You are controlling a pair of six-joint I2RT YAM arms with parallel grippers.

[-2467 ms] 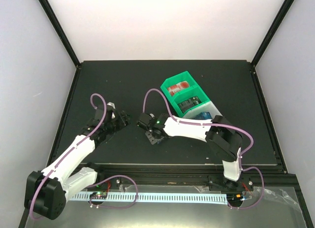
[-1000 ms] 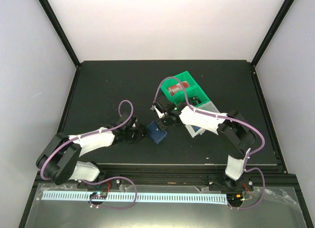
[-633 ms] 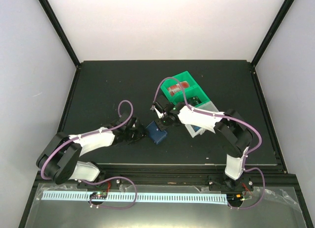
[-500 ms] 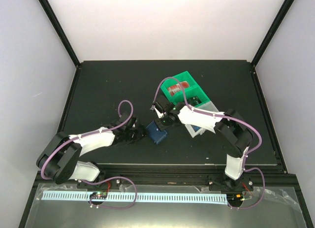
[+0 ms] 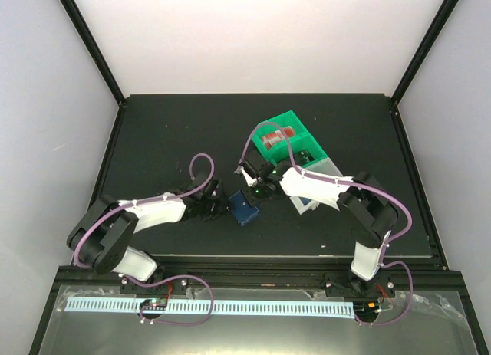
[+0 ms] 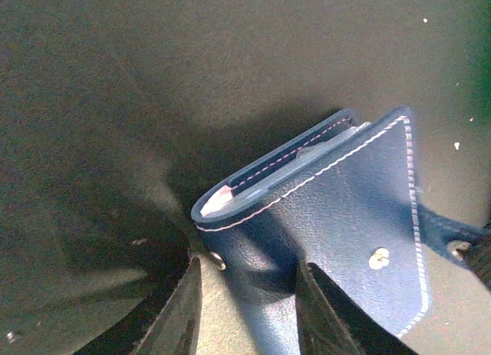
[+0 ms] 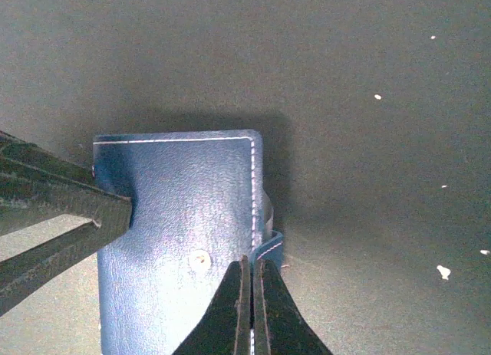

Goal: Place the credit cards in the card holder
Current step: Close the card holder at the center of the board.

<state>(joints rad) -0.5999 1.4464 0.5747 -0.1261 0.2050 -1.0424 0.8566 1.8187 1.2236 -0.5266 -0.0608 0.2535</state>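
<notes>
White walls and black frame posts closed in a black table [image 5: 153, 140]. The card holder [image 5: 245, 211] lay on it just below the centre of the overhead view, between the two arms. The left gripper [image 5: 220, 208] reached in from the left. In its wrist view its fingers [image 6: 175, 313] stood apart, with the holder's near corner between them and one finger across the navy cover. Whether they pressed on the leather could not be told. The cover was slightly lifted, showing a lighter blue pocket mouth [image 6: 307, 152] along the upper edge. A pale corner sat in it, too small to identify. The right gripper [image 5: 255, 188] came down from the upper right. Its fingers [image 7: 230, 309] were pinched together on the holder's snap tab [image 7: 268, 246], just beside the metal stud [image 7: 199, 259]. In that view the left arm's black fingers touched the holder's left edge. Toward the upper right of the overhead view stood a green bin [image 5: 270, 126] with a red-and-white item [image 5: 278, 134] in its far compartment. A white bin [image 5: 326, 171] adjoined it, and the right arm's white link crossed over that bin and hid most of its contents.
</notes>
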